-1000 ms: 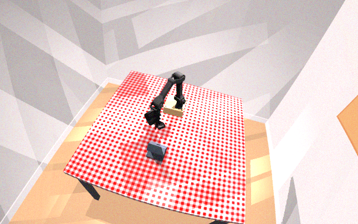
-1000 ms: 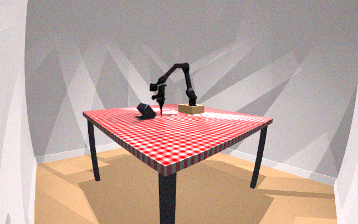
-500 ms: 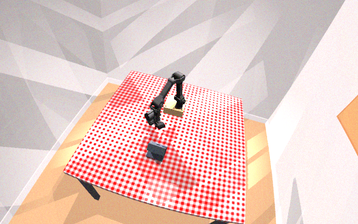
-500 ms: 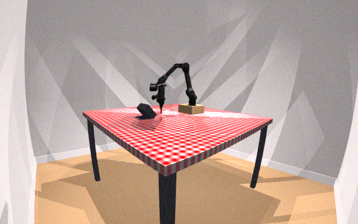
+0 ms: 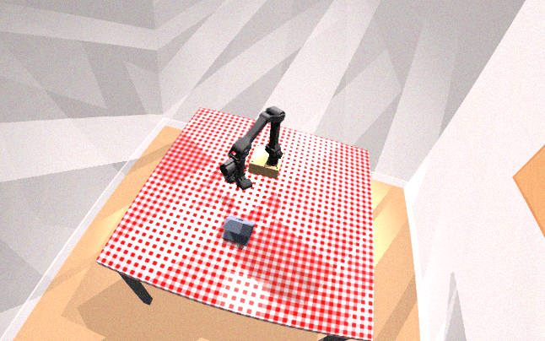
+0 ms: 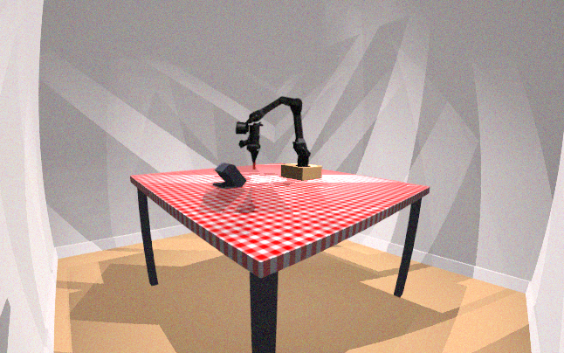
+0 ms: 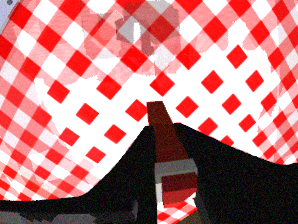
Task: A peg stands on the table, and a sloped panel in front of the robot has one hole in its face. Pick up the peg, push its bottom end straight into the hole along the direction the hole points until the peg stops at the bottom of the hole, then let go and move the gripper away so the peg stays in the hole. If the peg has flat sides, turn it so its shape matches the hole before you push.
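My gripper point(image 7: 162, 131) point(image 6: 254, 158) is shut on the peg. The peg point(image 7: 166, 142) point(image 6: 254, 166) is dark red with flat sides and a grey band near its wider, nearer end. It points down, and its lower end hangs a little above the table. In the top view the peg is hidden by the gripper. The sloped panel point(image 5: 238, 230) point(image 6: 230, 174) is a blue-grey block in front of the robot, apart from the peg. A small dark mark on its lighter upper face in the top camera looks like the hole. A pale panel corner point(image 7: 5, 11) shows in the wrist view.
The arm stands on a wooden base block point(image 5: 264, 169) point(image 6: 301, 172), behind the gripper as seen from the panel. A red-and-white checked cloth point(image 5: 329, 219) point(image 6: 279, 227) covers the table, with shadows across it.
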{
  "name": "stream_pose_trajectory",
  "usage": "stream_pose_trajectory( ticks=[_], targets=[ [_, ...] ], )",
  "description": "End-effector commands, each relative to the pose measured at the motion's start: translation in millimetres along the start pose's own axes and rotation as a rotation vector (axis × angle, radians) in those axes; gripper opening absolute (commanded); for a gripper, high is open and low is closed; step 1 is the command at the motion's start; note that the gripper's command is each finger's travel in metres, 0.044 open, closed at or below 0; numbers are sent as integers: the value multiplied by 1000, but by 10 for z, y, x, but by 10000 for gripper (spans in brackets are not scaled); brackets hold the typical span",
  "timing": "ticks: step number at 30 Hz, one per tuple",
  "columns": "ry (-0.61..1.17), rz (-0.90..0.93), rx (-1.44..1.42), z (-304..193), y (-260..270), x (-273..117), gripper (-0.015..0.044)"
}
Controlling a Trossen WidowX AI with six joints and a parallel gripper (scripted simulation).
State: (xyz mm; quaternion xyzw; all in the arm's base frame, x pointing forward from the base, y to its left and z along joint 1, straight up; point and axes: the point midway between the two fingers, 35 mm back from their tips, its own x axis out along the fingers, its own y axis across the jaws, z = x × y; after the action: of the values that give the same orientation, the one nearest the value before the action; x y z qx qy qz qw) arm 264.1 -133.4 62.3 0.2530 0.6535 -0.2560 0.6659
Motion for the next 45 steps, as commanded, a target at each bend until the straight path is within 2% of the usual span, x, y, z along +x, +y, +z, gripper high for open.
stream_pose_trajectory(
  ticks=[1, 45],
  targets=[
    [-5, -1, 5, 2, 1, -216, 0],
    [-252, 108, -208, 56, 349, -217, 0]
  ],
)
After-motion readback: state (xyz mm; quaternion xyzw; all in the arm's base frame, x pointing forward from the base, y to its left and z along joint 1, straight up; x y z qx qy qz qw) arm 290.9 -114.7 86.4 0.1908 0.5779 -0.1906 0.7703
